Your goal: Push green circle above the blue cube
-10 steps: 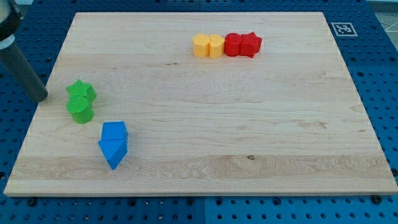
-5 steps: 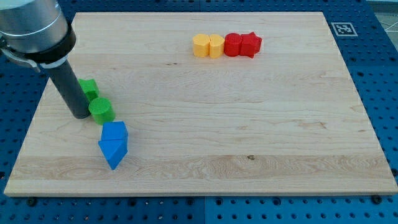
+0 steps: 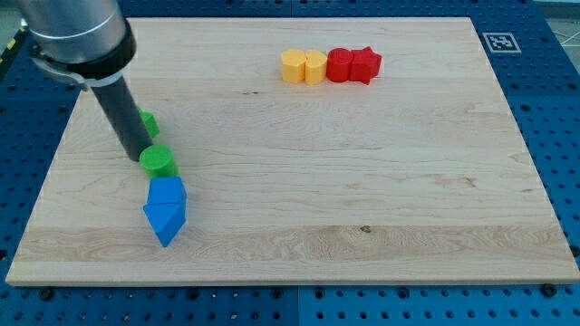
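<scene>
Tip point(image 3: 136, 156) has no jaws to open or close, just a bare rod; it looks to be touching the green circle point(image 3: 158, 160), which sits just right of it, directly above the blue cube point(image 3: 167, 192), probably touching.

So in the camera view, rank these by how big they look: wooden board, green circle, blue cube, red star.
1. Wooden board, by far the largest.
2. Blue cube.
3. Red star and green circle look about alike; the circle lies nearer the view's bottom and my tip touches its left edge, so I won't rank them.
</scene>
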Tool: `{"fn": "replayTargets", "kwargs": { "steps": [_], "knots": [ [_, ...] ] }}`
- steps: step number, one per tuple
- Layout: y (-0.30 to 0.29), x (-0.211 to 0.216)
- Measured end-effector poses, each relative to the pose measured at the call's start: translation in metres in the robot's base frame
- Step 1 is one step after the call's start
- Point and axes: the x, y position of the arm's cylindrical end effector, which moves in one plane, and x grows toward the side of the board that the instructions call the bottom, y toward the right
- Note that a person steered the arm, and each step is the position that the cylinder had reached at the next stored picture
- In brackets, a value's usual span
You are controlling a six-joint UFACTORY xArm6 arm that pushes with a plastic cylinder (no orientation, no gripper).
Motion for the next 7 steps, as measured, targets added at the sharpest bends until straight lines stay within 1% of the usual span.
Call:
{"fn": "replayTargets", "kwargs": {
  "steps": [3, 7],
  "knots": [
    [0.016, 0.000],
    [0.022, 0.000]
  ]
}}
